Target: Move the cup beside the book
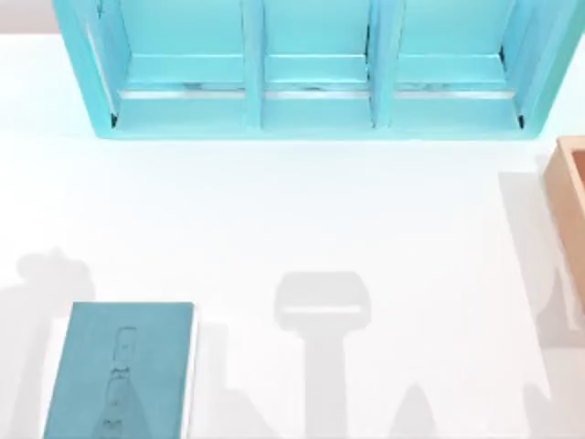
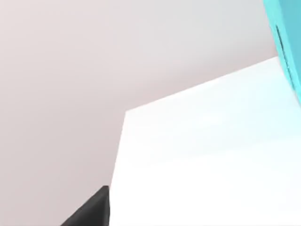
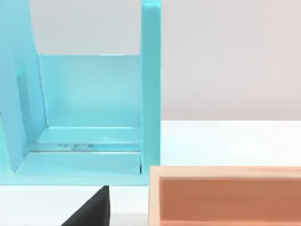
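The book lies flat at the table's front left, a teal-blue cover with faint lettering and a thin white page edge along its right side. The cup is out of view. A dark corner of my left gripper juts into the left wrist view over the white table's edge. A like dark corner of my right gripper sits in the right wrist view, in front of the shelf and beside a wooden box. Grey arm shadows fall across the table's front half.
A large light-blue compartmented shelf unit spans the back of the table, also seen as the shelf. An open wooden box stands at the right edge, its wall close to my right wrist.
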{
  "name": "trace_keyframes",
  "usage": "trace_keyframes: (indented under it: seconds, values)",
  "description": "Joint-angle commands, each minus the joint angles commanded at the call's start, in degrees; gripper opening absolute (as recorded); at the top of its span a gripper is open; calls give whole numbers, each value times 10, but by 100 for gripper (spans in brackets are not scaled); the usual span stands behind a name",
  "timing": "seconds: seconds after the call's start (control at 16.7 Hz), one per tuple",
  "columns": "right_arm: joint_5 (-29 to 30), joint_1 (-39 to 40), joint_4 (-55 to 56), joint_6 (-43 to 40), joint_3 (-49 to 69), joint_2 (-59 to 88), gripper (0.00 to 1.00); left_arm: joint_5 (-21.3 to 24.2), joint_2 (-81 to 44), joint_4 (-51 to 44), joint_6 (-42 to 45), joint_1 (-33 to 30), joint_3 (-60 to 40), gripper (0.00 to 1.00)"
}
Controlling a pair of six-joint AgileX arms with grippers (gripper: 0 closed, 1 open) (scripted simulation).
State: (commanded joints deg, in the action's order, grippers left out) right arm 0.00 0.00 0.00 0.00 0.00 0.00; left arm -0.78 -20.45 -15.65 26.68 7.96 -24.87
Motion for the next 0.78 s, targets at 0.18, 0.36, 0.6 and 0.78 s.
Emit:
trace_keyframes:
  seconds: [0.18,0.36,0.6,0.78]
  values:
    - [0,0,0,0,0,0,100,-3,-114,-78,149,41,-135,100]
    - [0,0,0,0,0,0,100,-4,-245,-164,311,85,-275,100]
    - [0,0,0,0,0,0,100,-4,-436,-286,528,142,-447,100]
    - [0,0,0,0,0,0,100,-2,-581,-380,680,180,-550,100]
